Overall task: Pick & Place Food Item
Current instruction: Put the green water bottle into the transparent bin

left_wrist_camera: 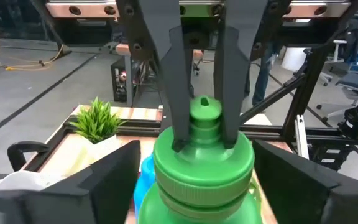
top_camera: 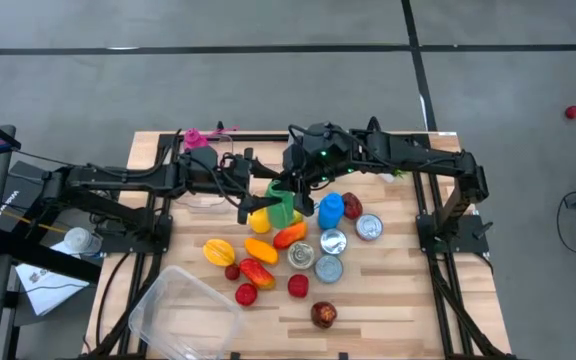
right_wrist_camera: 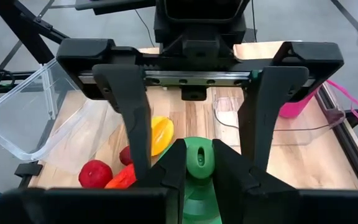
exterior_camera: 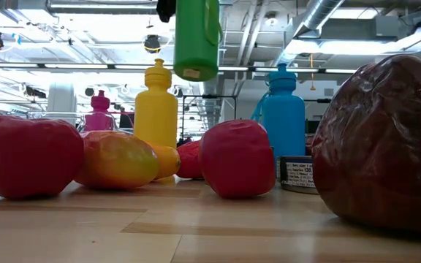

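Note:
A green bottle (top_camera: 281, 208) hangs in the air over the middle of the table, with my right gripper (right_wrist_camera: 199, 155) shut on its top. My left gripper (left_wrist_camera: 194, 183) comes level from the table's left and is open. Its two fingers (left_wrist_camera: 107, 180) stand on either side of the bottle's wide cap (left_wrist_camera: 204, 163). In the low view the bottle (exterior_camera: 196, 36) floats well above the wood. Toy foods lie on the table below and nearer: an orange piece (top_camera: 288, 236), a yellow one (top_camera: 218, 250), red ones (top_camera: 298, 286). My right gripper pinches the bottle's narrow neck (left_wrist_camera: 205, 127), just under the spout (right_wrist_camera: 199, 157), between its two fingers. The fingers slant down from the table's right side. The bottle hangs upright below them, lifted clear of the table. My left gripper: I cannot tell whether its fingers touch the cap's sides.
A yellow bottle (exterior_camera: 156, 102), a blue bottle (top_camera: 330, 208) and a pink bottle (top_camera: 198, 138) stand nearby. Cans (top_camera: 333, 242) sit right of centre. A clear plastic tub (top_camera: 183, 310) lies at the near left. A dark red fruit (top_camera: 323, 314) rests near the front edge.

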Robot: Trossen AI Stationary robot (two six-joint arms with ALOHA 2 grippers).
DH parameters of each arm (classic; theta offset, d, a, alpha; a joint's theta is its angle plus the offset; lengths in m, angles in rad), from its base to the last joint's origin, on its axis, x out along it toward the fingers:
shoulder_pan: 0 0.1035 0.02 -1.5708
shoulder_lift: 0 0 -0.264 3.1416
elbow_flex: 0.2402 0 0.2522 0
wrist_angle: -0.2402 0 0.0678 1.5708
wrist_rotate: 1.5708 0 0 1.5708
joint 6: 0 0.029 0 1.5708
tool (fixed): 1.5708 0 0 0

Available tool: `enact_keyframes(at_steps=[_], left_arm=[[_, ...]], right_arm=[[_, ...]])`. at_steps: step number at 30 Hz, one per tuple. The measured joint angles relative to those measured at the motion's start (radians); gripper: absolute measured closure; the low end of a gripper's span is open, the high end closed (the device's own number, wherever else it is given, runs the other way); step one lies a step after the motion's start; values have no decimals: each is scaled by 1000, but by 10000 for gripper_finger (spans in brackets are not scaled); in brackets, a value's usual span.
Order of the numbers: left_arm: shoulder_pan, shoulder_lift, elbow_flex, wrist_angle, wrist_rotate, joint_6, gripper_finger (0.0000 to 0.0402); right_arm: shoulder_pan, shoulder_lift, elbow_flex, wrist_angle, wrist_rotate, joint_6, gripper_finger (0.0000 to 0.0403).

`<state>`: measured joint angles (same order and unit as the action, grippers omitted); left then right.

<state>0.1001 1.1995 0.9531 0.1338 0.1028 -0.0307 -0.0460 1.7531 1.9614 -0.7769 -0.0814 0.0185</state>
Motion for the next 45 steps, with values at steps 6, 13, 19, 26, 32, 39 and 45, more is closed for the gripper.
enact_keyframes(at_steps=[6, 13, 19, 26, 32, 39, 45], left_arm=[[0, 0, 0, 1, 0, 0, 183], [0, 0, 0, 1, 0, 0, 198], [0, -19, -1, 3, -35, 4, 197], [0, -102, -1, -49, -200, 72, 198], [1, -215, -1, -201, -628, 111, 198], [15, -300, -50, -283, -990, 101, 198], [34, -308, -203, -91, -1084, 110, 198]], right_arm=[[0, 0, 0, 0, 0, 0, 354], [0, 0, -1, 3, 0, -3, 344], [-3, -29, -2, 18, 2, -12, 270], [-8, -144, -1, 31, 89, -19, 175], [21, -264, 0, 24, 211, -19, 169], [69, -320, 0, 18, 270, -27, 192], [98, -313, -1, 14, 270, -30, 209]])
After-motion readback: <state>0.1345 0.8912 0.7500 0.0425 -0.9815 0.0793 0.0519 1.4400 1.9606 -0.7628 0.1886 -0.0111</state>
